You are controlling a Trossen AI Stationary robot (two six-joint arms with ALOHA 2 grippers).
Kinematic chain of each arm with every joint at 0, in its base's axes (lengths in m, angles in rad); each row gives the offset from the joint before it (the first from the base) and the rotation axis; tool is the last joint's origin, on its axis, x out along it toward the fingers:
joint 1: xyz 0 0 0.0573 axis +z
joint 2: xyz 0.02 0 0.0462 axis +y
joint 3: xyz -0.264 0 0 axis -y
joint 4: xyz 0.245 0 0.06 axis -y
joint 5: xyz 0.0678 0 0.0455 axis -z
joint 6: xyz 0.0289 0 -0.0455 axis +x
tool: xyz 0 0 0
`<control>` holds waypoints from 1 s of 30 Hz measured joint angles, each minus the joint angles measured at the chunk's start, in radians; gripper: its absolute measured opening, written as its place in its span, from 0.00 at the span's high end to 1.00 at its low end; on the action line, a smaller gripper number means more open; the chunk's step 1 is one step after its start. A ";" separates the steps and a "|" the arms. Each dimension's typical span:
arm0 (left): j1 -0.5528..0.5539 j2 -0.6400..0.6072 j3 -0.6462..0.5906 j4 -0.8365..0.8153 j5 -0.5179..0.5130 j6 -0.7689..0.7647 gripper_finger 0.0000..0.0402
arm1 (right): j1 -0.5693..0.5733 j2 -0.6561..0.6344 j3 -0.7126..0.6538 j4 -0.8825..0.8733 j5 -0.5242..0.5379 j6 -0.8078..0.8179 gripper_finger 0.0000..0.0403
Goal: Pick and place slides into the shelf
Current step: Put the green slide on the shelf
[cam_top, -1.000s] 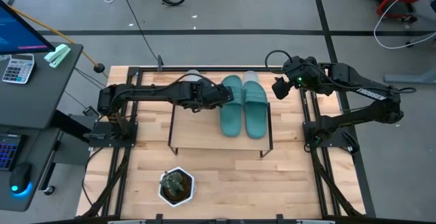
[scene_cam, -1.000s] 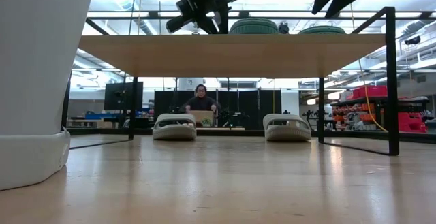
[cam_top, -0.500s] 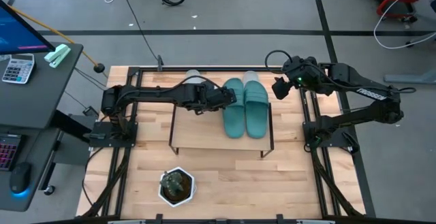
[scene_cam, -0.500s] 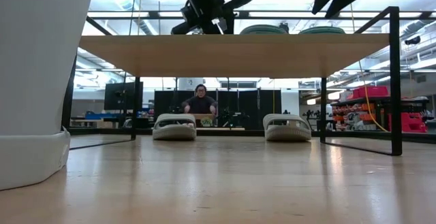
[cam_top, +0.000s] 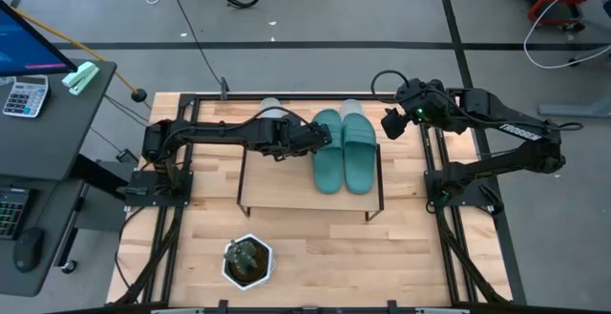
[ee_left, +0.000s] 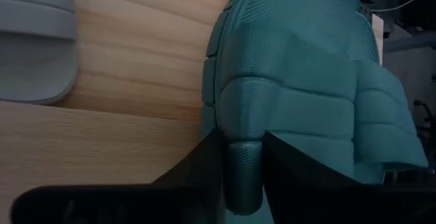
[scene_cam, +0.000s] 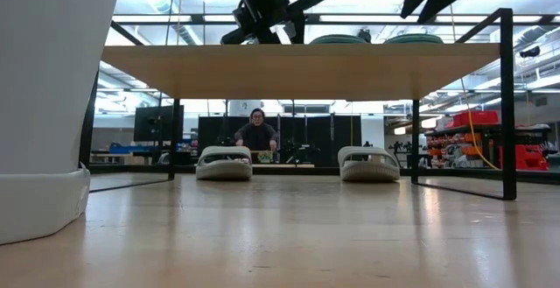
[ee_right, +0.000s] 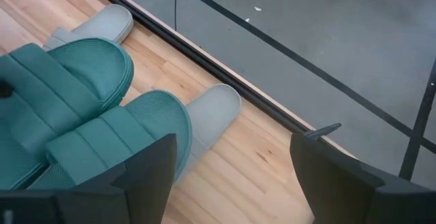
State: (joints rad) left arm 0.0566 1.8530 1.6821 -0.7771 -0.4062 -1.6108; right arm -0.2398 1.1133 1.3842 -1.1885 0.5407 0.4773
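Observation:
Two teal slides lie side by side on the shelf [cam_top: 286, 185], soles on its wooden board: the left one [cam_top: 325, 150] and the right one [cam_top: 358, 152]. My left gripper [cam_top: 313, 137] reaches over the board from the table's left and is opening around the strap of the left teal slide [ee_left: 286, 81]. My right gripper [cam_top: 391, 123] hovers open above the shelf's far right corner, touching nothing. Two grey slides [scene_cam: 224, 162] [scene_cam: 368, 163] lie on the table at the shelf's far side, mostly hidden in the high view. My left gripper has a padded ridge of the left teal slide's strap [ee_left: 242, 156] between its two fingers [ee_left: 204, 166]. The fingers come from the table's left, slanting down, across the slide. The slide lies flat with its sole on the shelf board.
A white pot with a plant [cam_top: 248, 261] stands near the table's near edge, left of the middle. The left part of the shelf board is bare wood. Black frame rails run along the table's sides. A person sits in the room beyond the table [scene_cam: 256, 130].
My left gripper moved a little toward the table's right, and is now opening around the strap of the left teal slide. The slide slid along the shelf board toward the right teal slide. For the last half second both have kept still.

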 joint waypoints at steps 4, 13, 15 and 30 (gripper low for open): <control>-0.005 0.000 0.000 0.000 -0.001 -0.001 0.67 | 0.000 0.000 0.000 0.000 0.000 -0.001 0.27; -0.004 0.000 0.000 0.006 -0.005 0.024 0.48 | 0.000 0.000 0.000 0.000 0.000 -0.001 0.27; -0.003 0.000 0.000 0.010 -0.004 0.034 0.45 | 0.000 0.000 0.000 0.000 0.000 -0.001 0.27; -0.001 0.000 0.000 0.067 -0.004 0.089 0.40 | 0.000 0.000 0.000 0.000 0.000 -0.001 0.27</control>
State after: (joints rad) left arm 0.0559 1.8526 1.6821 -0.7098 -0.4103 -1.5219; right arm -0.2398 1.1133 1.3842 -1.1882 0.5404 0.4759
